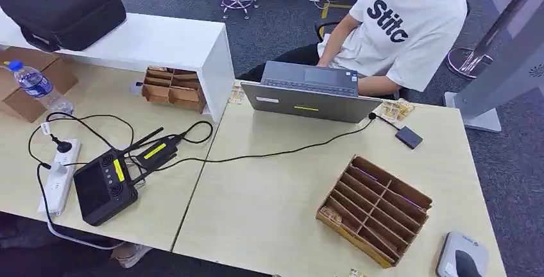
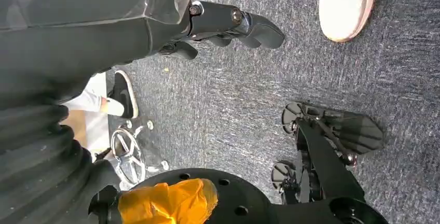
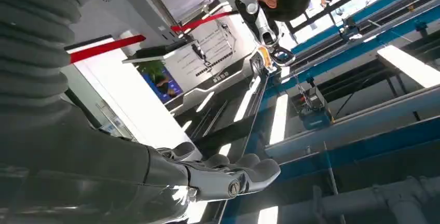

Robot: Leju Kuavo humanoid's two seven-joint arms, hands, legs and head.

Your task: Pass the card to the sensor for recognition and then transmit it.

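slotted cardboard rack (image 1: 375, 209) on wood-grain table (image 1: 269, 206)

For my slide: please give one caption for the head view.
Person at laptop behind slotted wooden rack on table.

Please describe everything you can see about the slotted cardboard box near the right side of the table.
The slotted cardboard box looks like brown corrugated cardboard, with thin dividers forming several long, narrow slots in two rows. It lies on the light wooden table, turned at an angle to the table edge, its open side facing up. Most of the slots look empty. Nothing grips it. A grey device sits apart from it at the table's corner.
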